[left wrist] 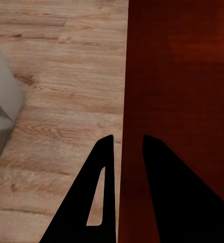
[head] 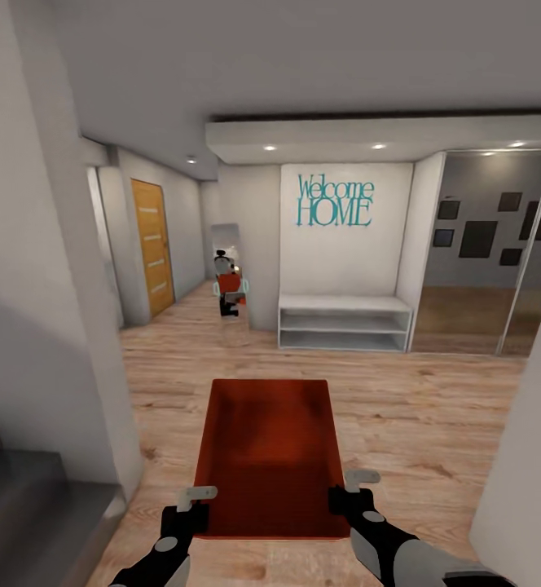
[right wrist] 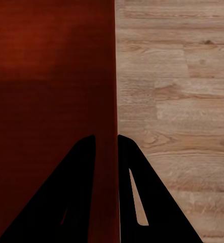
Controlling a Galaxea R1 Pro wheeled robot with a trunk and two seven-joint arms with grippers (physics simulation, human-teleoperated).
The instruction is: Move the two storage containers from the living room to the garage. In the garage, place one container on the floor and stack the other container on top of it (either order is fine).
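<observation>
Both arms reach forward low in the head view, forearms angled inward and wrists roughly level with each other. The left gripper (head: 195,499) is closed over the left side wall of the storage container (head: 269,456), near its close corner; in the left wrist view its two dark fingers (left wrist: 169,202) straddle that wall, one inside and one outside. The right gripper (head: 350,487) mirrors it on the right wall, its fingers (right wrist: 74,197) likewise straddling the thin wall between them, a visible gap left between the inner finger and the wall.
</observation>
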